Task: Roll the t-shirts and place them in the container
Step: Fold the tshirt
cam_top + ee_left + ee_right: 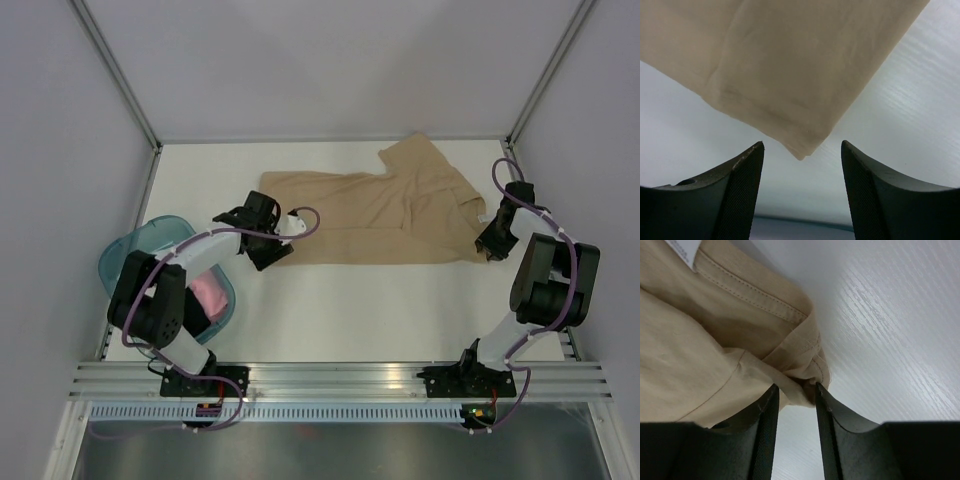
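A tan t-shirt [380,215] lies folded into a long band across the back of the white table. My left gripper [272,252] is open at its left end. In the left wrist view [802,150] the shirt's hem corner [800,150] lies just ahead of the spread fingertips, touching neither. My right gripper [490,248] is at the shirt's right end. In the right wrist view [795,390] it is closing on a bunched fold of the tan shirt [700,350] by the collar seam. A pink t-shirt [210,292] lies in the basket.
A translucent teal basket [125,250] stands at the left edge under my left arm, and its rim shows in the left wrist view [790,222]. Grey walls close in the table on three sides. An aluminium rail [340,375] runs along the near edge.
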